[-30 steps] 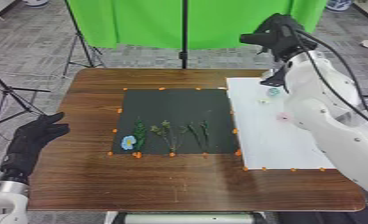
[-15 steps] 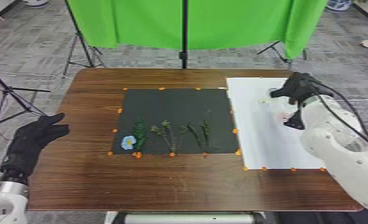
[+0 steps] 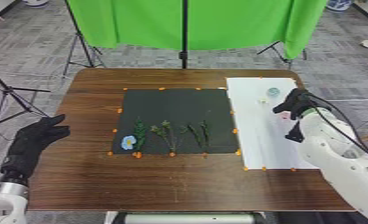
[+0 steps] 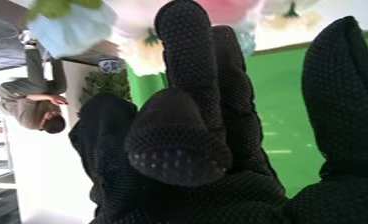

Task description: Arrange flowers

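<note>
In the head view my right hand (image 3: 298,104) is over the right part of the white sheet (image 3: 262,135), its fingers relaxed and holding nothing. Close by lie a teal flower (image 3: 273,92), a small pale yellow one (image 3: 262,101) and a partly covered pink one (image 3: 285,115). The right wrist view shows my right hand (image 4: 185,135) with a pale blue flower (image 4: 72,31), a cream flower (image 4: 143,56) and a pink bloom (image 4: 225,9) beyond its fingers. My left hand (image 3: 40,134) stays open at the table's left edge. A blue flower (image 3: 128,142) and green stems (image 3: 169,136) lie on the black sheet (image 3: 176,106).
Orange markers (image 3: 235,131) line both sheets on the brown wooden table (image 3: 154,185). Behind the table's far edge stand a green backdrop (image 3: 136,25) and a black tripod (image 3: 76,40). Bare wood extends in front of the sheets.
My right hand has come down from beyond the table's far right corner to the white sheet, then a little nearer along it, uncovering the teal flower. The left hand has kept still.
</note>
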Available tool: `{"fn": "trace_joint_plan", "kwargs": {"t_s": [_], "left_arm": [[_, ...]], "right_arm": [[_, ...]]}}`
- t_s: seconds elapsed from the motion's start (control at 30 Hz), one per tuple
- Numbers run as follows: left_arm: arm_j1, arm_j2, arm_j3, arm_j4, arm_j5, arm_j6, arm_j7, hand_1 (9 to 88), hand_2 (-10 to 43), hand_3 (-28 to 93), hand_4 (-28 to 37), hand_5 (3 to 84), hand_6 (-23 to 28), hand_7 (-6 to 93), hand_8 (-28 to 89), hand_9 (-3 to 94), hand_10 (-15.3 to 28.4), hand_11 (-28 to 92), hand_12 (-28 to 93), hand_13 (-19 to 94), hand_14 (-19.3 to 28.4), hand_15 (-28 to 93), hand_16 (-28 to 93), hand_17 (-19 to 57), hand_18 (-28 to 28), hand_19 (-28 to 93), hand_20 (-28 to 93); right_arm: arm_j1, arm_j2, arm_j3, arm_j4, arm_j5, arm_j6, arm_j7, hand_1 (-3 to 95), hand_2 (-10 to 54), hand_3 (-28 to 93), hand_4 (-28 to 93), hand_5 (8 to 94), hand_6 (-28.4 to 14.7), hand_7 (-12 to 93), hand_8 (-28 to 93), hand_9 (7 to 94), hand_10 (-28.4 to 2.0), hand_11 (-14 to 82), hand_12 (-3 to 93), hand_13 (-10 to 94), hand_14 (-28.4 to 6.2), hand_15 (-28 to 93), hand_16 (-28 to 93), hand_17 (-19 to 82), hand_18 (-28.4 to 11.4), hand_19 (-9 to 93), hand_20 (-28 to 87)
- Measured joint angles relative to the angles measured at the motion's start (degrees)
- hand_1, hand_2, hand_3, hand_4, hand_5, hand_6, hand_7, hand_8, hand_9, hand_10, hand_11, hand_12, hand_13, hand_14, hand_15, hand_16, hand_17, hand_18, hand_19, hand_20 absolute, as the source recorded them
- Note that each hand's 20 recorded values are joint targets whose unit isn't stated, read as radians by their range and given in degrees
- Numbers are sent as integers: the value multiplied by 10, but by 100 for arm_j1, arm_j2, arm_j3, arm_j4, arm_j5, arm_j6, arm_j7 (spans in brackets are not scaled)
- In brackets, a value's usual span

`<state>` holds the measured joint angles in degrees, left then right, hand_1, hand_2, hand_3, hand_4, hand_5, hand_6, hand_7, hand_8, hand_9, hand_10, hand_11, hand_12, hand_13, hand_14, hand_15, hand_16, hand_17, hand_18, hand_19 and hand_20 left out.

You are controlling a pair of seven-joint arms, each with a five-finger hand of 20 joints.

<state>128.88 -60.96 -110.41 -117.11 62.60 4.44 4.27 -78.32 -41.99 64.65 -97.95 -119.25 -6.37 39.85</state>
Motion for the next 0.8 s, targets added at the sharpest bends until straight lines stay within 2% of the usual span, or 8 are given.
{"fn": "trace_joint_plan", "kwargs": {"t_s": [0.23,0.3,0.4,0.53,0.8], "left_arm": [[18,-34,-14,-8,8,-31,-12,248,241,600,-283,477,78,82,-65,503,165,176,81,420,195,195,-54,107,151,233,144],[26,-44,-21,-12,9,-33,-15,248,241,601,-283,477,78,82,-65,503,164,176,81,420,195,194,-55,107,151,232,144],[29,-52,-23,-13,10,-37,-18,250,238,603,-283,477,78,81,-65,503,164,177,81,420,195,194,-55,107,151,232,144],[36,-72,-34,-17,10,-41,-18,253,238,600,-283,477,78,81,-65,504,164,177,81,420,194,194,-54,107,150,231,144],[108,-115,-80,-59,10,-43,-17,252,238,604,-283,477,78,82,-65,504,164,177,81,420,194,194,-54,107,151,231,145]], "right_arm": [[-163,-16,-120,66,-197,247,27,399,-95,642,-141,673,6,159,-88,882,-124,286,257,937,1,642,275,682,-140,932,562],[-225,-35,-178,68,-215,499,37,526,-95,574,-152,699,0,186,66,897,-111,227,339,937,9,657,250,690,-128,932,549],[-316,-79,-309,92,-283,1065,40,656,-95,485,-119,729,-9,209,146,928,-91,126,430,937,15,661,245,693,-121,932,546],[-395,-152,-500,149,-421,1675,36,690,-95,483,-115,770,-24,255,184,932,-91,114,444,937,19,660,250,693,-118,932,548],[-410,-190,-401,33,-433,1745,36,695,-95,487,-110,776,-32,273,178,931,-94,114,446,937,20,657,262,690,-118,932,552]]}}
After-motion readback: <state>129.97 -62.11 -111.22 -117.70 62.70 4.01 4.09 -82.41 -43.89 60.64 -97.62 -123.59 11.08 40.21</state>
